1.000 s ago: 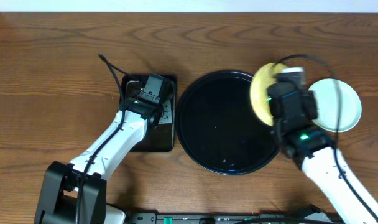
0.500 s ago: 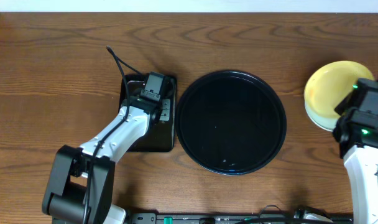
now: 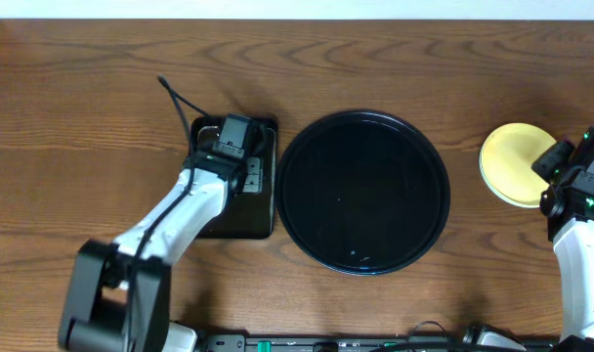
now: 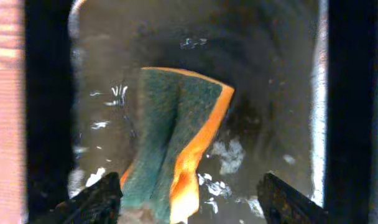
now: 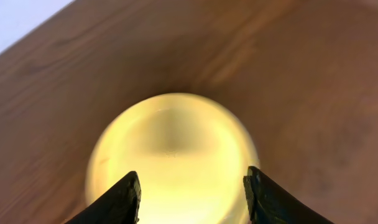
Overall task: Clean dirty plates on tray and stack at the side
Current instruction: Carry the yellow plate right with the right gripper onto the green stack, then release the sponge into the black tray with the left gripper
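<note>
The round black tray [image 3: 363, 191] sits mid-table with nothing on it. Of the plates, only a pale yellow one [image 3: 515, 163] shows in full, lying on top of a white one to the tray's right. In the right wrist view this yellow plate [image 5: 170, 149] looks clean, and my right gripper [image 5: 192, 196] hangs open well above its near edge, fingers apart on either side. My right gripper [image 3: 568, 174] is at the plate's right side in the overhead view. My left gripper [image 4: 189, 202] is open over a green and orange sponge [image 4: 176, 137].
The sponge lies in a small rectangular black tray [image 3: 258, 210] left of the round tray, wet with foam specks [image 4: 229, 155]. A black cable [image 3: 177, 98] trails behind the left wrist. The table's far edge meets a white wall.
My right arm carried the yellow plate from the round tray's right rim out to the right, set it down and opened. The left gripper opened over the sponge.
</note>
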Robot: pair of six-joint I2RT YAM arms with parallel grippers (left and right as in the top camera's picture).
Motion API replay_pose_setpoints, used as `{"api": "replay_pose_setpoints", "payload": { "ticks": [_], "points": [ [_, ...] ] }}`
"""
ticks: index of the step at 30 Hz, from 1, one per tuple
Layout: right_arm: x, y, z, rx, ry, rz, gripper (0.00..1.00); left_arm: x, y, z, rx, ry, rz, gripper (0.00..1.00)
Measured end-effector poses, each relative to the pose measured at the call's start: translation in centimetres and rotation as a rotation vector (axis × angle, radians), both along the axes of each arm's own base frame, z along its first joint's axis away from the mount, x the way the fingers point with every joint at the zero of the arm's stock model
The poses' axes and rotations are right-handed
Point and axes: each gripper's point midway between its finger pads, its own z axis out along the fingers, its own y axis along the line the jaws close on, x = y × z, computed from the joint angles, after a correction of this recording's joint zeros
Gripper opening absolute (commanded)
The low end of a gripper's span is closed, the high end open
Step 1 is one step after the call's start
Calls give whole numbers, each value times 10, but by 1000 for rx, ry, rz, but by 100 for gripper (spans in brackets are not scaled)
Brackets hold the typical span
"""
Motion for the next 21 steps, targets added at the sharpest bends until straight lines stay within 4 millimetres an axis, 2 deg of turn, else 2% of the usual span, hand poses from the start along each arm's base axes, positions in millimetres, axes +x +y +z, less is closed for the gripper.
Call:
{"api": "replay_pose_setpoints", "payload": {
  "ticks": [4, 6, 8, 9, 12, 15, 17, 21],
  "points": [
    [11, 44, -7, 85, 9, 226, 59, -2, 1, 41, -44, -98, 24, 79],
    [14, 67, -10, 116, 17, 334, 72, -3, 1, 55, -63, -135, 35, 80],
    [13, 90, -14, 140, 36, 431, 92, -5, 2, 66, -77, -162, 45, 80],
    [10, 108, -18, 155, 66, 505, 99, -7, 2, 67, -80, -160, 52, 80],
    [-4, 133, -31, 191, 148, 583, 99, -24, 8, 59, -74, -89, 90, 80],
    [-31, 154, -49, 248, 280, 633, 99, -58, 18, 42, -55, 55, 159, 81],
    [-53, 160, -59, 288, 372, 637, 99, -84, 22, 33, -53, 167, 194, 80],
    [-81, 164, -69, 342, 488, 624, 99, -115, 26, 28, -60, 298, 234, 81]
  ]
}}
